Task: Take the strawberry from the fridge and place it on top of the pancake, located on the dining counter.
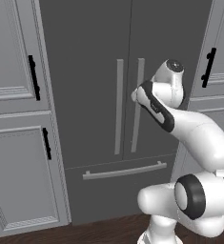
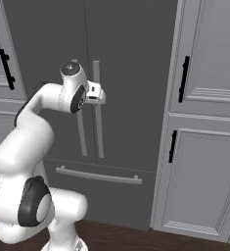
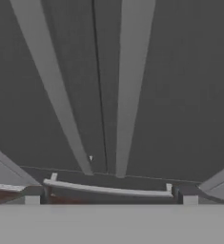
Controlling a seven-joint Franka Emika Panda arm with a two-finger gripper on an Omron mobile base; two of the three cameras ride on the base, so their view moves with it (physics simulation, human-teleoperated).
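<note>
In the left base view the fridge stands with doors shut, unmarked, between light grey cabinets. In the right base view the arm's hand sits before its vertical handles. In the hand view the tool is spread wide, empty, facing the handles and bottom drawer.

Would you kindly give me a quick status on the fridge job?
Gripper open, holding nothing, aimed at the fridge door handles. Fridge doors and drawer shut. Strawberry not yet reached; closed doors in the way.
</note>
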